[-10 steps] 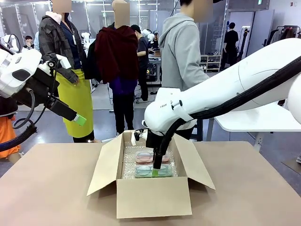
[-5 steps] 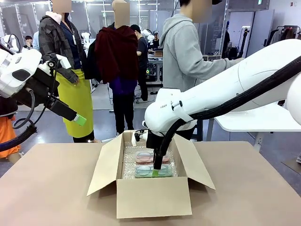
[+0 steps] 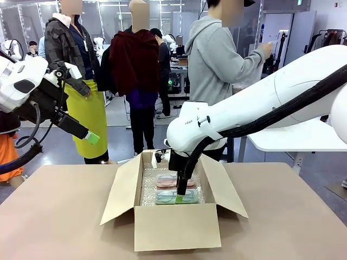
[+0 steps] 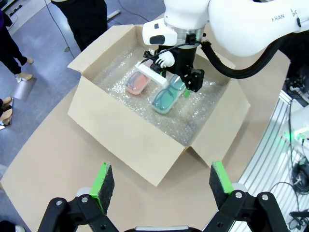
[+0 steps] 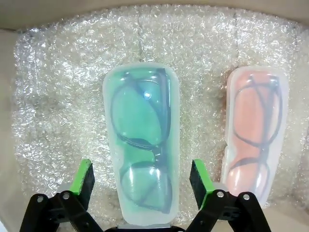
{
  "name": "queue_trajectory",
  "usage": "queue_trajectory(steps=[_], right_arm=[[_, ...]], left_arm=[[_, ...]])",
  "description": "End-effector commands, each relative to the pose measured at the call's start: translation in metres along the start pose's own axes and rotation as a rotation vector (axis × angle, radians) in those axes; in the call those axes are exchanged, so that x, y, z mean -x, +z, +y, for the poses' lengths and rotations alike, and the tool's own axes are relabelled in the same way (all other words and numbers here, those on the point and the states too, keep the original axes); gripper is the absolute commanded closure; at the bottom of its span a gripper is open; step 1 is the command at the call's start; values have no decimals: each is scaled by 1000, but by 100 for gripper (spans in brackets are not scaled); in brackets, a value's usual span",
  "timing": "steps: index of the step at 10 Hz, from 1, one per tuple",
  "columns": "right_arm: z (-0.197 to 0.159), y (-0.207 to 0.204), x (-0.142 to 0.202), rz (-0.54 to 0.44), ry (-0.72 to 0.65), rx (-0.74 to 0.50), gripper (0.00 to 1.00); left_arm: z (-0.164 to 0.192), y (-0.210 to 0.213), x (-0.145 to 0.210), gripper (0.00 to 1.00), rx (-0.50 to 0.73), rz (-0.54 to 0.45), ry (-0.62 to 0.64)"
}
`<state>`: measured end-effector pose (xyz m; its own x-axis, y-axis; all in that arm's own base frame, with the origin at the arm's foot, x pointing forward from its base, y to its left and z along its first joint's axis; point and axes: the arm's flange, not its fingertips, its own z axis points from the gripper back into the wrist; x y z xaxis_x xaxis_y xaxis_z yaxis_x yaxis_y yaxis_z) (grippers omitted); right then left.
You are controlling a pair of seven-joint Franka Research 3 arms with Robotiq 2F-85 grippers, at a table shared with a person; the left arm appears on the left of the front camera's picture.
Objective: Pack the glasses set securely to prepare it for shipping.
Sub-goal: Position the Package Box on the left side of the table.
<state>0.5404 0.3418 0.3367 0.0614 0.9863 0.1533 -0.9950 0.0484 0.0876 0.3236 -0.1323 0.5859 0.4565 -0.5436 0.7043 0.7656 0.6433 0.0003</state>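
Observation:
An open cardboard box (image 3: 176, 227) lined with bubble wrap (image 5: 58, 96) stands mid-table. Inside it lie the mint green glasses case (image 5: 140, 145) and, beside it, the pale pink case (image 5: 253, 135), both flat with spectacles showing through clear tops. My right gripper (image 5: 141, 186) reaches down into the box and is open, with one green pad on each side of the green case and a small gap either way. In the front view that right gripper (image 3: 180, 194) sits over the green case (image 3: 165, 197). My left gripper (image 4: 161, 181) hangs open high over the table's left, holding nothing.
The box flaps (image 3: 122, 189) stand out to both sides, close to my right arm (image 3: 227, 119). A person in a grey hoodie (image 3: 214, 59) stands behind the far edge, with other people farther back. Bare brown tabletop (image 3: 54, 216) lies around the box.
Both arms have stayed put. The person in the grey hoodie has lifted a hand to the right.

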Motion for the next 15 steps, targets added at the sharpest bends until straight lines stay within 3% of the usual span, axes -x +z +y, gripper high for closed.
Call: queue_trajectory(steps=[1,4,5,10,15], right_arm=[[1,1,0,3,8,-1,0],[0,0,0,0,0,0,3],[6,24,2,11,-38,-50,0],[34,119,28,-87,-127,44,0],[123,215,149,-289,-621,220,0]], left_arm=[[0,2,0,0,10,-7,2],[0,2,0,0,10,-7,2],[0,2,0,0,10,-7,2],[0,2,0,0,10,-7,2],[0,2,0,0,10,-7,2]])
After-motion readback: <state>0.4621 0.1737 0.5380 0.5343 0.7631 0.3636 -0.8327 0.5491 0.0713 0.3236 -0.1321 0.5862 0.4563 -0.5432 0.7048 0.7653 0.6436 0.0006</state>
